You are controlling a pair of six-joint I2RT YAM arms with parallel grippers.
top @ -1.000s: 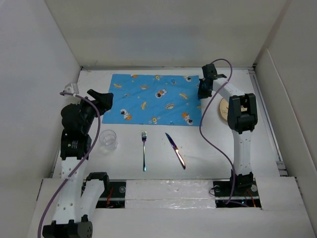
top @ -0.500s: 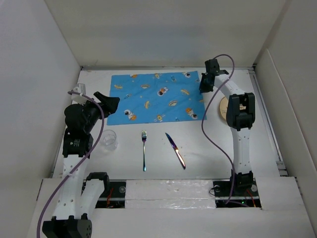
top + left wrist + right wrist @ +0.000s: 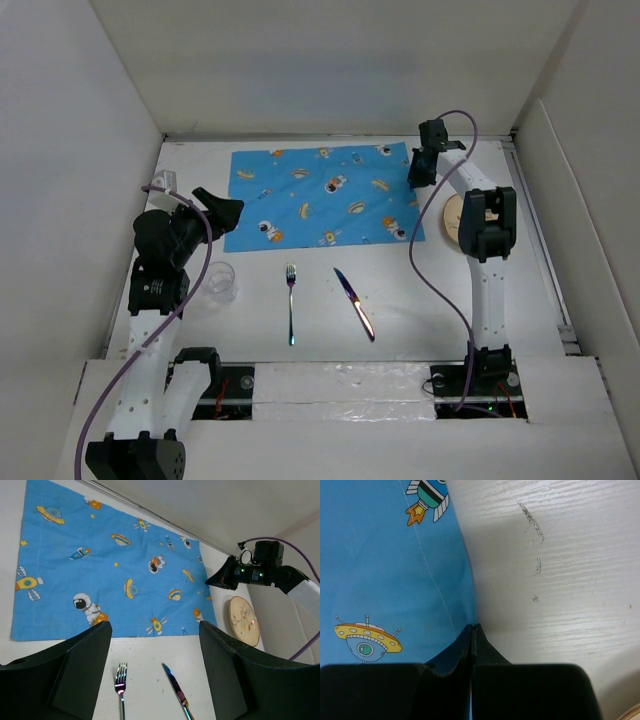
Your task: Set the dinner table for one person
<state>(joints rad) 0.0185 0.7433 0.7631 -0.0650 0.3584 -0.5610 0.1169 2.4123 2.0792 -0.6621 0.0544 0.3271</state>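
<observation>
Right gripper (image 3: 471, 630) seemingly pinches the placemat (image 3: 325, 197) edge; left gripper (image 3: 154, 631) gapes wide.

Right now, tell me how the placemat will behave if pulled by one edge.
The placemat is probably floppy: it looks like thin cloth, and the right gripper pinches only its edge. It likely slides easily, lying flat on the smooth table. Probably light, so it may bunch or skew when pulled.
</observation>
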